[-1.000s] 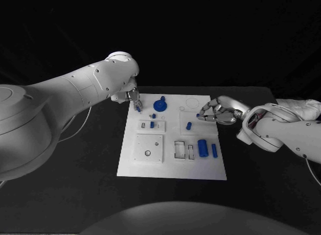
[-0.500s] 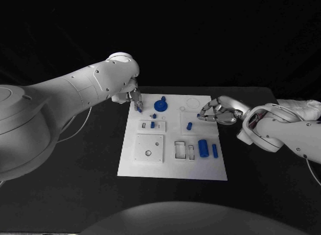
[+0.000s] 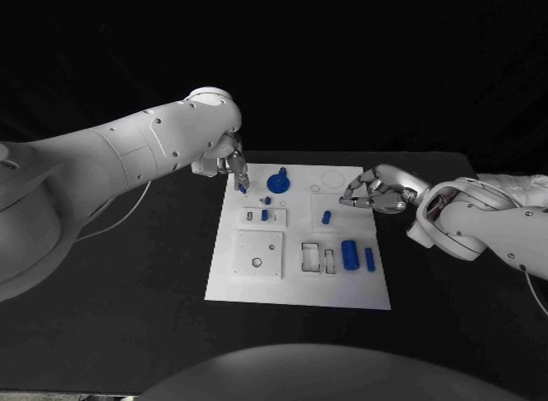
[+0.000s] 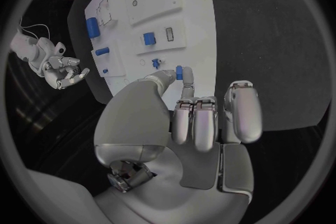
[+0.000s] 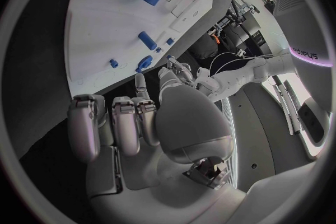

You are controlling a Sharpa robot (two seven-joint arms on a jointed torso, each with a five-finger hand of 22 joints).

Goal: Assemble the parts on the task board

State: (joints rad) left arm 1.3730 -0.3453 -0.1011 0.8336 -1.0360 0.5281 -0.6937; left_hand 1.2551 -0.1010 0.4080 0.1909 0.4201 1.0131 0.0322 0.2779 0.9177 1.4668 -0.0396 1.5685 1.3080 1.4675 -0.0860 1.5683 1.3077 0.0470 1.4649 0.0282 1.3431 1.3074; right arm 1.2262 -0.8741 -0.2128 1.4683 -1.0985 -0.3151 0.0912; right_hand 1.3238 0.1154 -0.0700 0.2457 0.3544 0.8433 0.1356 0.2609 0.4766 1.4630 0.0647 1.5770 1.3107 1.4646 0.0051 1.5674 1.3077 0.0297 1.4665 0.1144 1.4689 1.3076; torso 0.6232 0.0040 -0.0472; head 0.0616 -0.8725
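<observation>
The white task board [image 3: 296, 284] lies in the middle of the black table. My left hand [image 3: 233, 164] hovers over the board's far left corner and pinches a small blue part [image 4: 179, 72] between thumb and fingertip. My right hand [image 3: 374, 190] hangs at the board's far right edge, fingers curled and thumb and index tip nearly meeting, with nothing in them. It appears again as the right hand [image 4: 60, 67]. On the board are a round blue knob [image 3: 276, 179], a short blue peg [image 3: 326, 217], a thick blue cylinder [image 3: 347, 254] and a slim blue bar [image 3: 369, 258].
A white block with a hole [image 3: 256, 253] and an empty rectangular slot [image 3: 308, 256] sit on the board's near half. A tiny blue piece [image 3: 267, 200] lies close to my left hand. Bare black table [image 3: 129, 276] surrounds the board.
The whole picture has shifted slightly to the right. My left hand has risen slightly from the board; my right hand has hardly moved.
</observation>
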